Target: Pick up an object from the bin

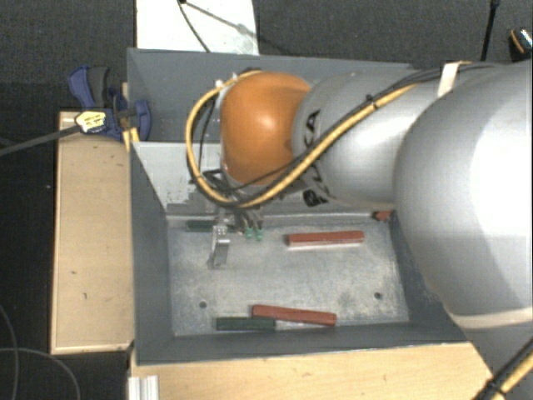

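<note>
While the arm (433,165) leans in from the right, its orange cover (262,127) hangs over the far left part of the bin (154,257). The jaws sit under it, low above the floor. I cannot tell whether the jaws are spread or pressed together, because the cover hides most of them.

Nearest to them are a dark stick (200,225), lying along the far wall just to their left, and a small green bit (255,235) just to their right. A red bar (325,239) lies further right, flat on the open floor. Near the front wall a second red bar (293,315) and a dark bar (246,324) lie almost end to end.

All these things look light, stiff and thin, so I judge that none needs much force. The dark stick is the closest, but it lies against the wall, so one jaw may find no room behind it. The green bit is tiny and could slip out. The red bar seems the easiest to take: across its narrow width, at the middle, so that it does not tip.
</note>
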